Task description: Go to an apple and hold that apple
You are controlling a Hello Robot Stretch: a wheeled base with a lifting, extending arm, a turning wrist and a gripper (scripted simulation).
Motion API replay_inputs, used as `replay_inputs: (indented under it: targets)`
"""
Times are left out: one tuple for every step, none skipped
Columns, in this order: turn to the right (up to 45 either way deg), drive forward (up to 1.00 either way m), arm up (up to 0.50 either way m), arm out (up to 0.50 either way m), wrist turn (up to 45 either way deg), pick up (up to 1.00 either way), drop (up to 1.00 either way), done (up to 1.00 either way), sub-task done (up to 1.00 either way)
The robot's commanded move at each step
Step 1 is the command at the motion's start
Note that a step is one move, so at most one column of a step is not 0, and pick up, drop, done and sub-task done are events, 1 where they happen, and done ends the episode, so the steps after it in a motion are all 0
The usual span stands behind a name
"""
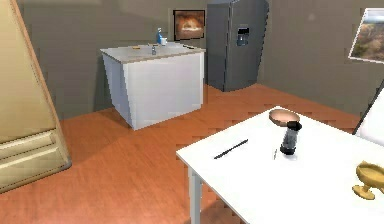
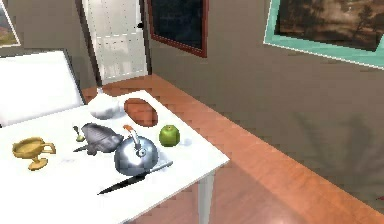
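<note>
**Green apple at the surface's edge, kettle close by**

In the arm side view the apple (image 2: 169, 135) sits on the white surface (image 2: 50, 188), close to the surface's edge at that view's right. It is small, round and green, and it stands free of its neighbours. A shiny metal kettle (image 2: 135, 156) is just beside it toward the lower left. A brown oval thing (image 2: 143, 110), perhaps a loaf, lies a little beyond it. A dark knife (image 2: 133, 181) lies in front of the kettle, and a gold cup (image 2: 33, 151) stands well apart at the left.

By its look, the apple should be firm and fairly light, stiff enough to take a sure squeeze without bruising much. Its skin is smooth and likely a bit slippery, and its round shape means a nudge could roll it off the nearby edge. The best hold is probably across its widest middle, coming from the side away from the kettle, with the contact points level so it does not squirt out.

How the jaws stand cannot be told from these pictures.

No writing or label can be read. The framed picture (image 2: 330, 25) on the wall and the one beside the grey fridge (image 1: 238, 42) carry no legible text.
</note>
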Motion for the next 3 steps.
replay_inputs:
  targets:
    - [0.0,0.0,0.5,0.0,0.0,0.0,0.0,0.0,0.0]
    - [0.0,0.0,0.38,0.0,0.0,0.0,0.0,0.0,0.0]
    - [0.0,0.0,0.0,0.5,0.0,0.0,0.0,0.0,0.0]
